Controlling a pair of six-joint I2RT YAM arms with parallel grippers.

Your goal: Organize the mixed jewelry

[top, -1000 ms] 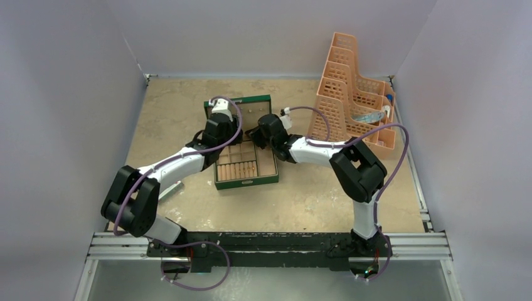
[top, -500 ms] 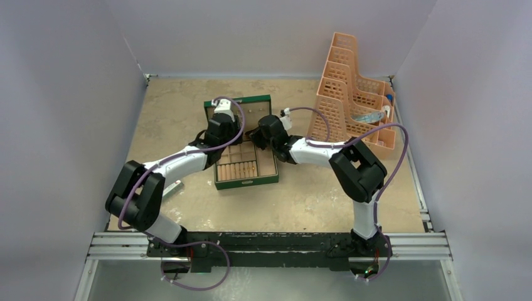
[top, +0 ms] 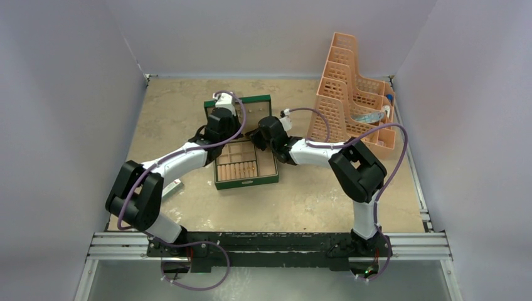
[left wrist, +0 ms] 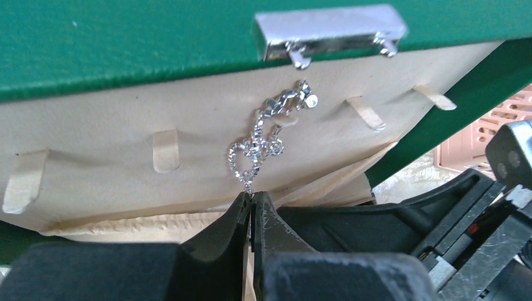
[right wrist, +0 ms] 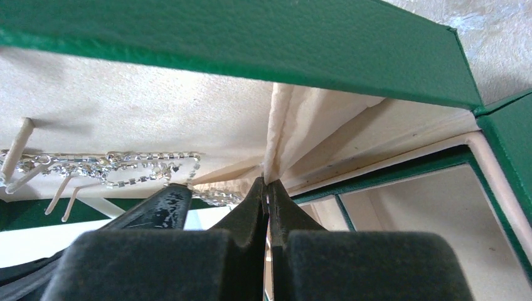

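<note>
We see two arms meet over one green box (top: 246, 182), open on the tan table (top: 301, 200) with its lid (left wrist: 125, 37) standing up. One silvery chain (left wrist: 260, 141) hangs in a bunched loop from the beige inside of that lid. We count five pale hooks (left wrist: 166, 150) in a row there, and the chain is caught on the middle one. Just above it, one bright metal clasp (left wrist: 329, 28) sits on the lid's green rim.

The left gripper (left wrist: 251, 197) is clenched directly under the chain, and the lowest link disappears between its fingertips. The right gripper (right wrist: 268, 185) is also pressed closed, its tips at a fold of lining (right wrist: 276, 125) beside the lid's corner. We cannot tell whether that fold is pinched.

One peach basket rack (top: 351, 94) stands to the right of the box, well apart from it. A small pale fitting on the box's front wall is too small for us to read.
</note>
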